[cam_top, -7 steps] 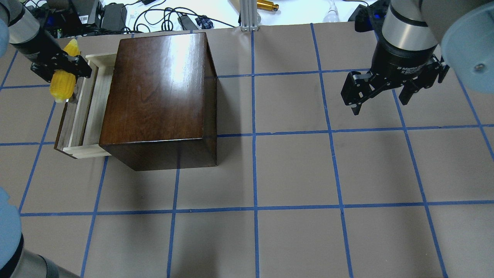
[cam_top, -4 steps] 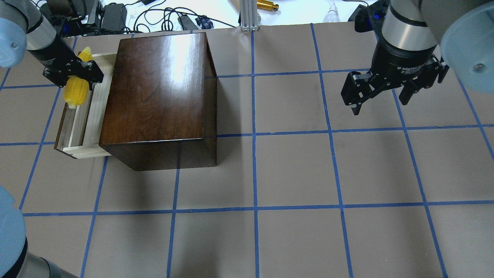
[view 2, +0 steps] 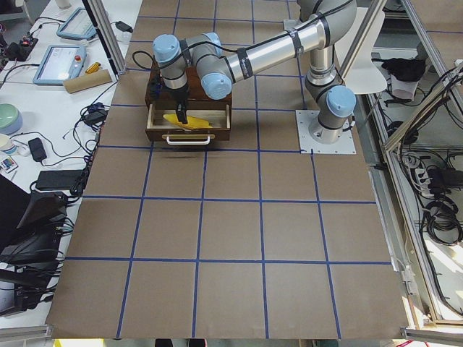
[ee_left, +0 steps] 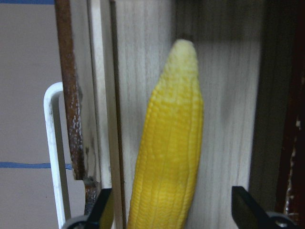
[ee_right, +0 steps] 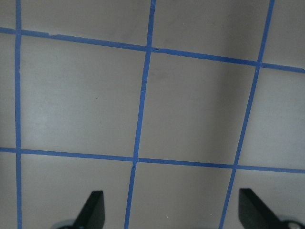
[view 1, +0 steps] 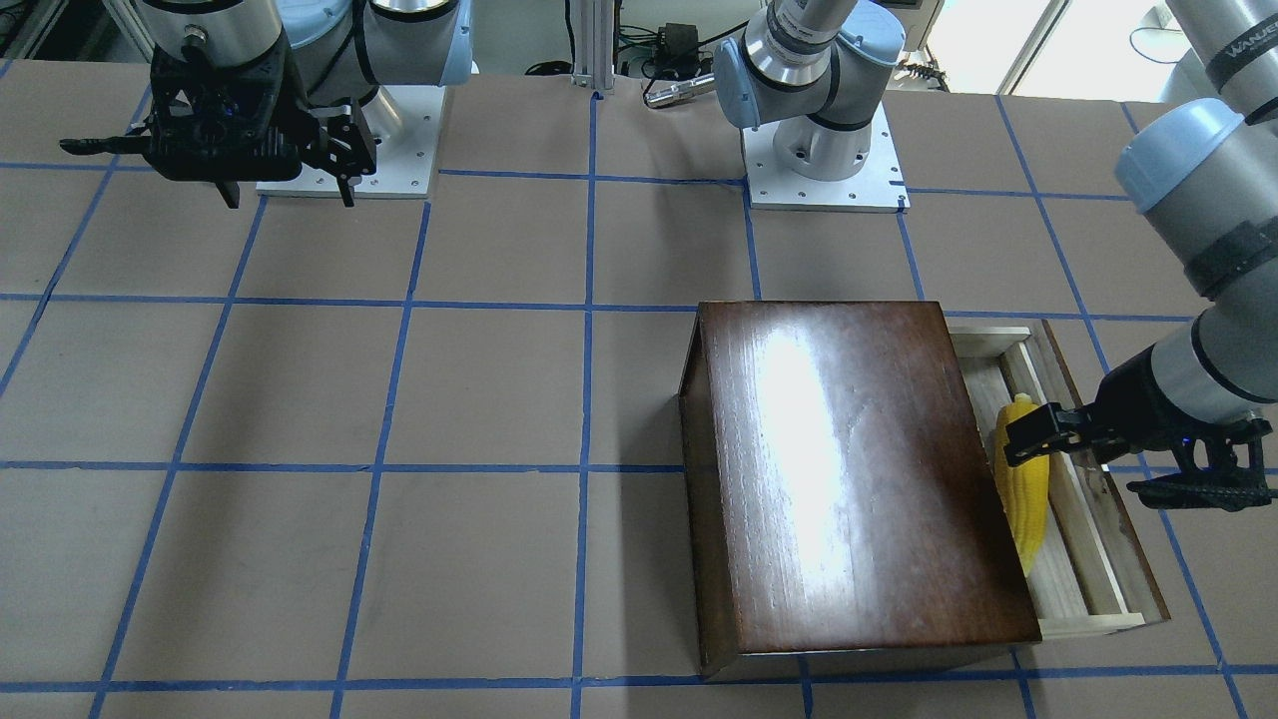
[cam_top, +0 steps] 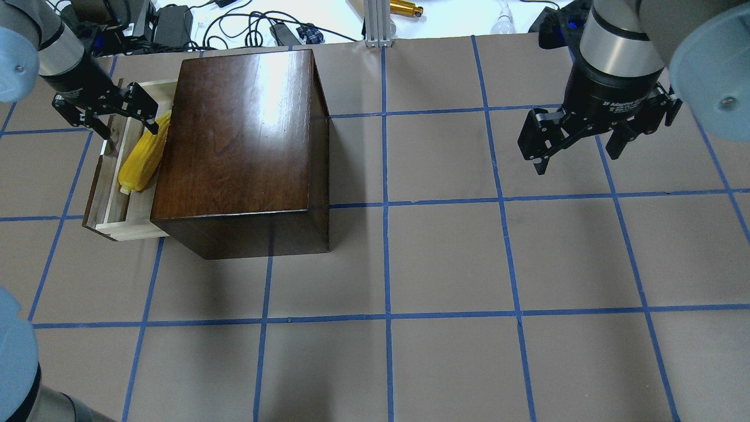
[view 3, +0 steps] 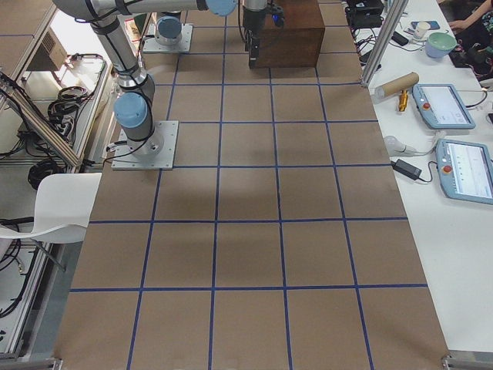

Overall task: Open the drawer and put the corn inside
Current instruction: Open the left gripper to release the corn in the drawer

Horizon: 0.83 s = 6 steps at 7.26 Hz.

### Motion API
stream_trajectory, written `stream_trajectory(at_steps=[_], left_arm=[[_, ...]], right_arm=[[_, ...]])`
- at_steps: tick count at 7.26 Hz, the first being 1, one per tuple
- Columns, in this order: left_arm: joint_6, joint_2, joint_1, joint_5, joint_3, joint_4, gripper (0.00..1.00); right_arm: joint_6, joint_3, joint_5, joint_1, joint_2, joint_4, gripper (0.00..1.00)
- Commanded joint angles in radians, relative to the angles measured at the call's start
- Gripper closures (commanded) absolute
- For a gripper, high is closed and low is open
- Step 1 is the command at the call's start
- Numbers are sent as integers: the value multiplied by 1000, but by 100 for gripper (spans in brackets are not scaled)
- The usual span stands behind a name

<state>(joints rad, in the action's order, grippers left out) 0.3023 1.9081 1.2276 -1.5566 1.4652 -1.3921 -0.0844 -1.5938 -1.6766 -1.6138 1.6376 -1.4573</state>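
The yellow corn point(cam_top: 143, 155) lies lengthwise in the pulled-out drawer point(cam_top: 111, 176), close against the dark brown box point(cam_top: 240, 135). In the left wrist view the corn point(ee_left: 169, 152) rests on the pale wood floor, its pointed tip away from the camera, and the white metal pull point(ee_left: 52, 143) shows at the left. My left gripper point(cam_top: 130, 126) hangs open over the corn's thick end, one finger on each side, not gripping it. The front-facing view shows the same corn point(view 1: 1026, 489) and left gripper point(view 1: 1071, 467). My right gripper point(cam_top: 577, 161) stands open and holds nothing above the table at the far right.
Cables and power adapters point(cam_top: 176, 23) lie beyond the table's far edge, with an aluminium post point(cam_top: 378, 23) at the back middle. Both arm bases point(view 1: 824, 160) are bolted at the robot's side. Blue tape lines grid the brown tabletop point(cam_top: 445, 258).
The left gripper carried the corn over the drawer, then opened. The corn dropped out of the fingers and now lies in the drawer. The right arm has not moved.
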Motion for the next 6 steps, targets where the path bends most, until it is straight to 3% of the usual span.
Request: stream_trajectory(at_steps=[1,3,6], left_arm=[[-3,-65,13,0,-11,-51,0],[-23,-191,74,-2,-12,-182,0],[-331,-251,278,0,-3,-191,0]], right_arm=[[0,0,0,0,-1,0,0],[0,0,0,0,-1,0,0],[0,0,2,0,1,0,0]])
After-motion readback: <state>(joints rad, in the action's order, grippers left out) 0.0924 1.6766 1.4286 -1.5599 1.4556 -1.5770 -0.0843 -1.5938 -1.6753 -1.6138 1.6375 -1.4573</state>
